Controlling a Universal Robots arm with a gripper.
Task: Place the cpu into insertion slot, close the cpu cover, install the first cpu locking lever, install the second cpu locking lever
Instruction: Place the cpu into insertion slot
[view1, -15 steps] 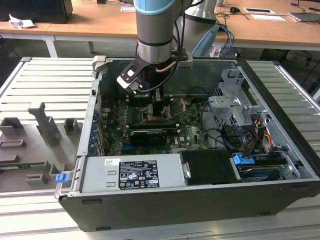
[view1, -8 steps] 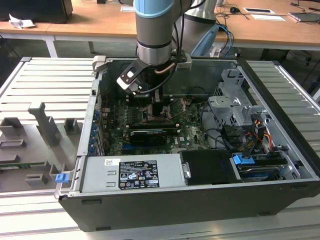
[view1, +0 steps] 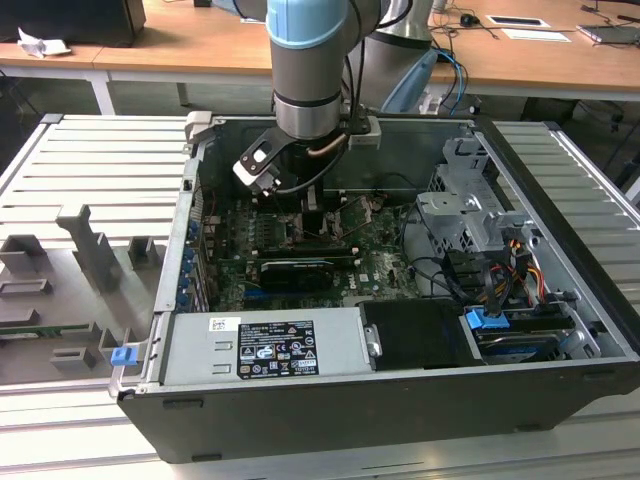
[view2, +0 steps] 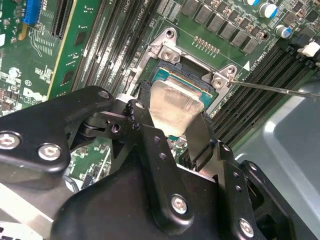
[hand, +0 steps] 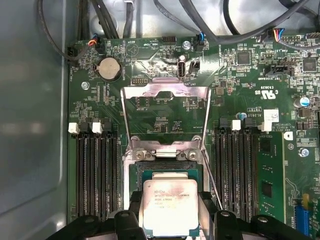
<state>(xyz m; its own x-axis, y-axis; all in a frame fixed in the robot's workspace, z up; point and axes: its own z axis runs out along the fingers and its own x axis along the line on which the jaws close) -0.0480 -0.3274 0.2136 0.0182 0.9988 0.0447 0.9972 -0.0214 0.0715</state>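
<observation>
Small flat silver-grey cpu (hand: 170, 206) is pinched in your black end effector (hand: 170, 214), just over the dark silver-rimmed insertion slot (hand: 192, 169); silvery hinged cpu cover (hand: 165, 94) lies flipped open beyond.

**Exterior view:** a high, oblique look down from beyond the near edge of the table (view1: 90, 170) into the open computer case (view1: 330, 420). It stands moderately far off, with the arm (view1: 310, 70) above the case's far side.

**First wrist view:** close, facing the motherboard (hand: 250, 75) almost squarely.

**Second wrist view:** closer still, slanted along the pincer (view2: 172, 107).

Both wrist views share the cpu (hand: 170, 207) and the insertion slot (hand: 167, 167).
</observation>
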